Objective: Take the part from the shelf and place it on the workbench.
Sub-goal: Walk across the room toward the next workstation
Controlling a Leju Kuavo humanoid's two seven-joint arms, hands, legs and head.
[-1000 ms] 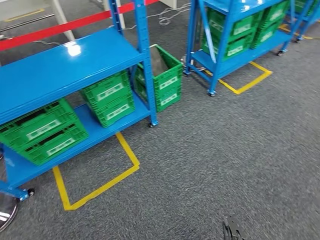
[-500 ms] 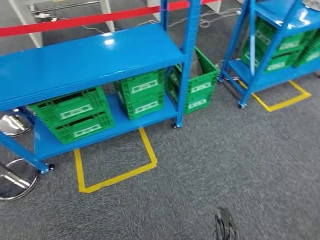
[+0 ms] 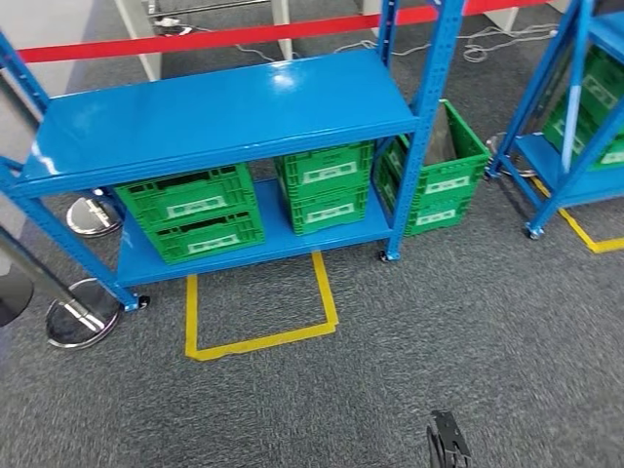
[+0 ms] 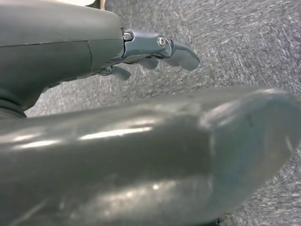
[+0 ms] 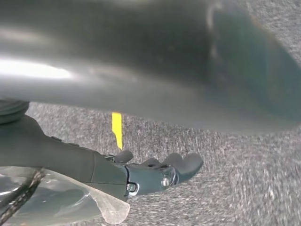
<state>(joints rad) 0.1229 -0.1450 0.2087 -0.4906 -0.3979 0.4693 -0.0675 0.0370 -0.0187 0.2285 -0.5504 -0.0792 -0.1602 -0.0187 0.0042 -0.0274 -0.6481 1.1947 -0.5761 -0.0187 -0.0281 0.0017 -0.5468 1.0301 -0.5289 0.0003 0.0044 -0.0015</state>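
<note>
Left hand (image 4: 135,136) is hanging over grey carpet (image 4: 248,42), spread, nothing in it. The thumb is showing as a thick smooth grey lobe with glossy streaks, and the fingers (image 4: 177,52) are lying straight, dark metal with a screw head at one link. The carpet is reading as short, speckled pile, blurred.

Right hand (image 5: 142,70) is doing the same: thumb and fingers (image 5: 184,165) apart and straight, gripping nothing. The right wrist camera is also catching a strip of yellow floor tape (image 5: 117,127) past the fingers. A translucent film (image 5: 71,202) is sitting at the wrist edge; can't tell what it is.

From the head I'm looking down at carpet first. Next comes a yellow tape outline (image 3: 257,339), an open rectangle running up to the shelf. The shelf (image 3: 220,112) is blue painted steel with a glossy flat top deck and perforated uprights.

Two stacks of green slotted plastic crates are sitting on the lower deck, one left (image 3: 190,210) and one mid (image 3: 324,185), each with white labels. A third stack (image 3: 438,185) is standing on the floor just beside the right upright.

I can't make out the part; the crate contents are hidden from here.

Chrome stanchion bases (image 3: 77,317) are sitting left of the shelf. A second blue rack (image 3: 570,146) is standing to the right. A red barrier belt (image 3: 220,37) is running behind.
</note>
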